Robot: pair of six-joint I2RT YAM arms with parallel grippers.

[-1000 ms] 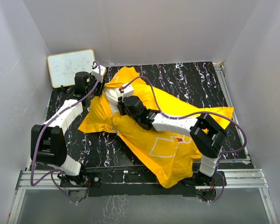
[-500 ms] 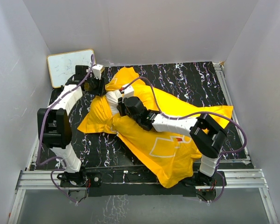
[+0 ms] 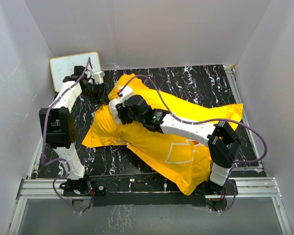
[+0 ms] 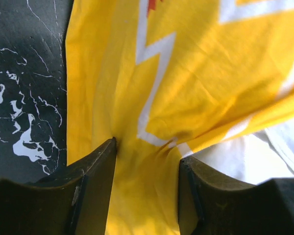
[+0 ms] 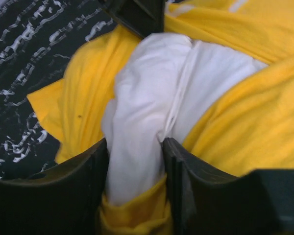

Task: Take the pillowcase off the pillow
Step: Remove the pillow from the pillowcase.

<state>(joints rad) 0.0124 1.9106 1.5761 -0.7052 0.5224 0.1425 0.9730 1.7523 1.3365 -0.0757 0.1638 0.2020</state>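
The right gripper [image 5: 134, 142] is opening around a bunched fold of the pillow [image 5: 152, 83], which bulges white out of the mouth of the pillowcase [image 3: 181, 147]; how firmly it is held cannot be judged. The left gripper [image 4: 147, 152] is seen with its jaws closed, yellow cloth lying between them and likely clamped. Most of the pillow is hidden inside the case, which lies diagonally across the table [image 3: 196, 78]. The main risk is judged to be a weak hold on either side: if the pillow fold is let slip, the stuffing could be drawn along with the case, and if the case is pulled with too weak a hold in the left jaws, the thin cloth would simply slide out. The case could also be pinned by the right forearm, which is stretched low across it from the near right corner. The left arm is raised along the left edge, its wrist turned in beside the whiteboard [image 3: 71, 68].
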